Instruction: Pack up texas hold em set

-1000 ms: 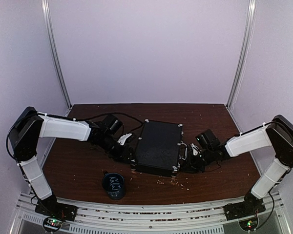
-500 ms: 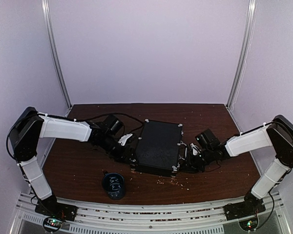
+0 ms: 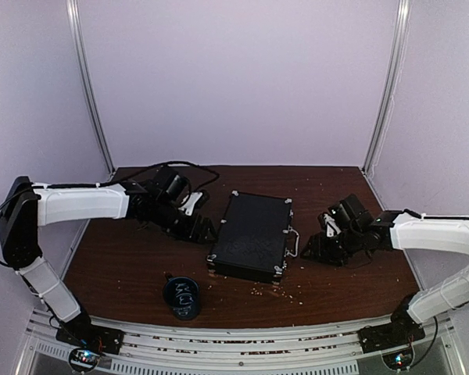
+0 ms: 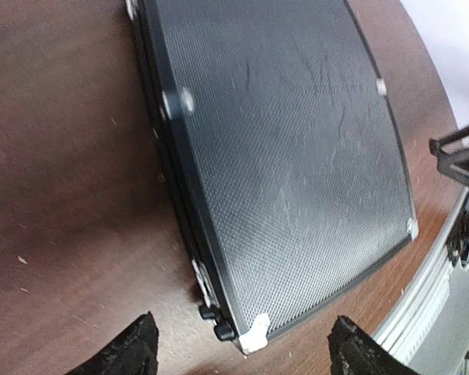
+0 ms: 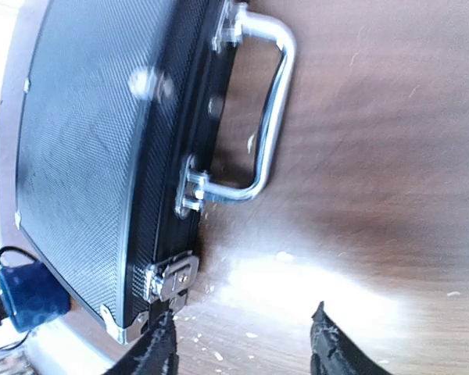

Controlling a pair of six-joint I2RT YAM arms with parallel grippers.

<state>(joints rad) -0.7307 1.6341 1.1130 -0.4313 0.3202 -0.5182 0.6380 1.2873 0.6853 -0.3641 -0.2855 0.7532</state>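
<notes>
case (image 3: 252,236) is lying shut mid-frame, left tool (image 3: 204,232) and right tool (image 3: 313,250) gaping empty beside it; packing's looking done, pulling clear next.

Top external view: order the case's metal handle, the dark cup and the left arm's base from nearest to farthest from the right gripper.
From the right gripper:
1. metal handle, just to its left, on the side of the case.
2. dark cup, toward the near edge, left of the case.
3. left arm's base, at the near-left corner.
</notes>
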